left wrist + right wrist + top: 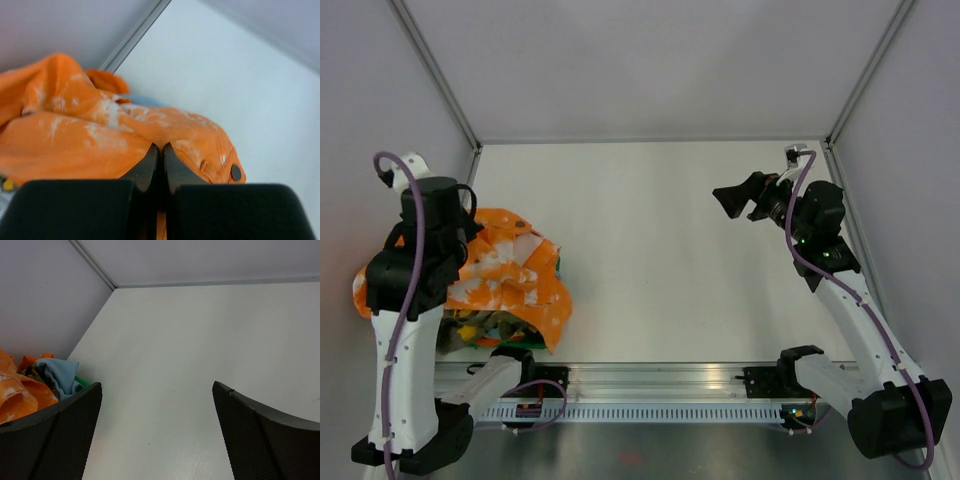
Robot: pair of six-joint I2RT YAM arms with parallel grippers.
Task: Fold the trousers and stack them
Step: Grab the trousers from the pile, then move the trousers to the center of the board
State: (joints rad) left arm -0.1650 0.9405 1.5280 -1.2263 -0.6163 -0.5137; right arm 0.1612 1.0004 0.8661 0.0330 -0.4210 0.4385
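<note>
Orange trousers (510,268) with white blotches lie crumpled over a heap of clothes at the table's left edge. In the left wrist view the orange trousers (90,135) fill the lower left, a dark button (236,172) showing at their right end. My left gripper (160,146) is shut, pinching a fold of this orange cloth between its tips; in the top view my left arm hides it. My right gripper (732,199) is open and empty, held above the bare table at the back right, far from the trousers. It also shows in the right wrist view (157,385).
Under the orange trousers is a heap of other clothes (480,325) in a green-rimmed container (82,381), with a light blue garment (57,375) on top. Grey walls close the table on the left, back and right. A metal rail (650,385) runs along the near edge.
</note>
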